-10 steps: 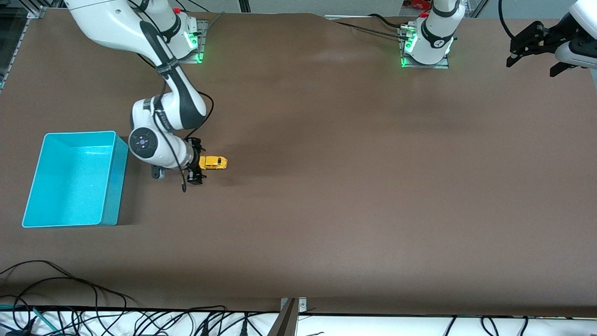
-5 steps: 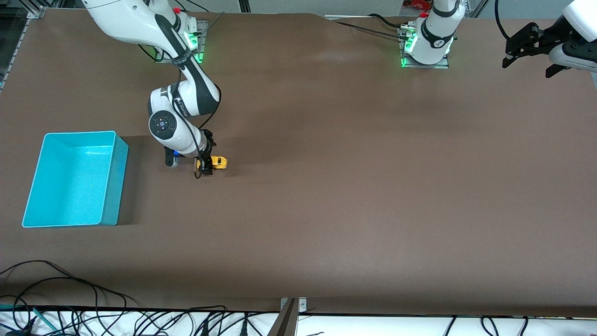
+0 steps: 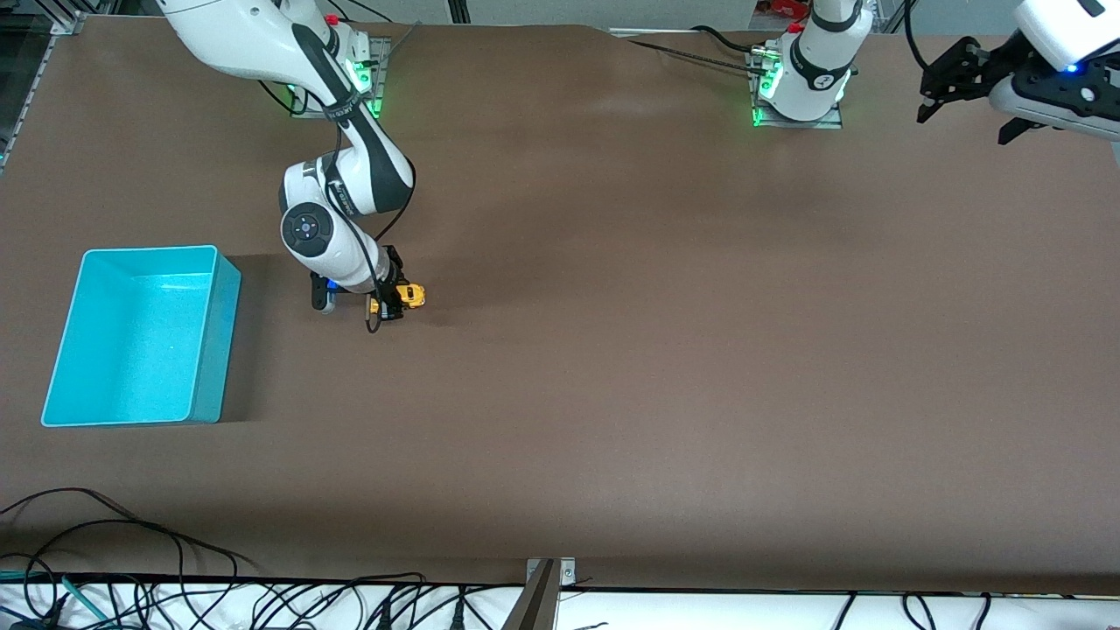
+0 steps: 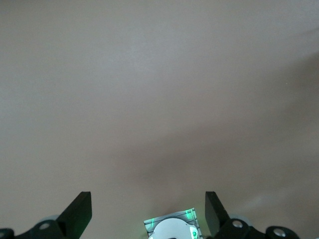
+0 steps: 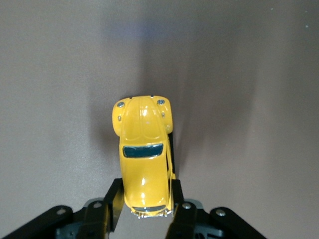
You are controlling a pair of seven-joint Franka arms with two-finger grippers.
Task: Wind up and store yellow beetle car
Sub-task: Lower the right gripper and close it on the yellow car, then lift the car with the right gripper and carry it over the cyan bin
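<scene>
Brown table, right tool pinching yellow beetle car, left tool spread, waiting.

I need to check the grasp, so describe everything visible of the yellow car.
The car is a tiny glossy yellow beetle toy, rounded body, dark windows, two small silvery headlights on the hood. It sits upright on its wheels on the brown table, beside the turquoise bin, toward the right arm's end. The right gripper is shut on its rear sides, one finger against each flank; the hood points away from the gripper. Its wheels are mostly hidden.
</scene>
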